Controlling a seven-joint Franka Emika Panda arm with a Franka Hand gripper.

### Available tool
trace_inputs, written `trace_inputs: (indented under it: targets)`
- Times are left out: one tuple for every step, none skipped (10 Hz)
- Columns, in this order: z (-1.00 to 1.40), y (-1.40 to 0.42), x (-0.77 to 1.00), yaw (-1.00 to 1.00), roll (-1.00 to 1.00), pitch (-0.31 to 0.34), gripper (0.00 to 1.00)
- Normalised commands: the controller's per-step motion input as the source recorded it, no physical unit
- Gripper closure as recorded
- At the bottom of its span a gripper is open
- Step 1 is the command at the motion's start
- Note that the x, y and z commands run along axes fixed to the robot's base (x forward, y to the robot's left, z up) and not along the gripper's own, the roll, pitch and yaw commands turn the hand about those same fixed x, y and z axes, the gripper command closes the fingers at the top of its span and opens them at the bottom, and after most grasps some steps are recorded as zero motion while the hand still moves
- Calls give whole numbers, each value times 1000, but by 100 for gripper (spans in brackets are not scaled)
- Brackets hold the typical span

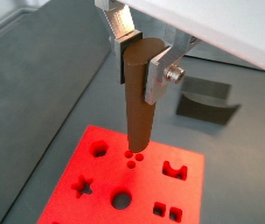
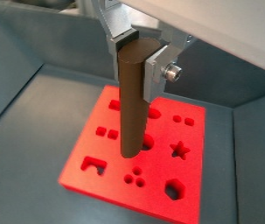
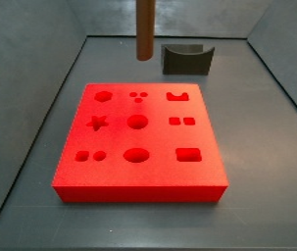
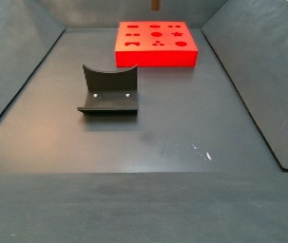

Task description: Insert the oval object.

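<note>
We note a red block with shaped cutouts flat on the dark grey tabletop. A dark grey curved holder stands apart from it.

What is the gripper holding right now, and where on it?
The gripper holds the peg by its upper end; the peg hangs upright above the red block.

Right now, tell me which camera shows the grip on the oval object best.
A wrist view: the gripper is shut on the oval object, silver fingers clamping its top above the red block. Both wrist views show this grip. One side view shows only the hanging peg; in the other, only the peg's lower end shows at the top edge.
</note>
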Motion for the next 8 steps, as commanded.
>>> trace_inputs:
  targets:
    - [511,-23,260,-749,-393,24,100]
    - [529,-20,243,-726,-421,6,100]
    - [514,-49,191,-726,-417,0,100]
    - [0,-66,186,-709,-274,0,100]
    - [-469,-54,6,-814,-106,121,100]
    - [-571,0,0,-926,-67,116,100]
    - [-577,0,0,-926,-66,114,100]
    - [-517,-43,0,-869,-89,131,100]
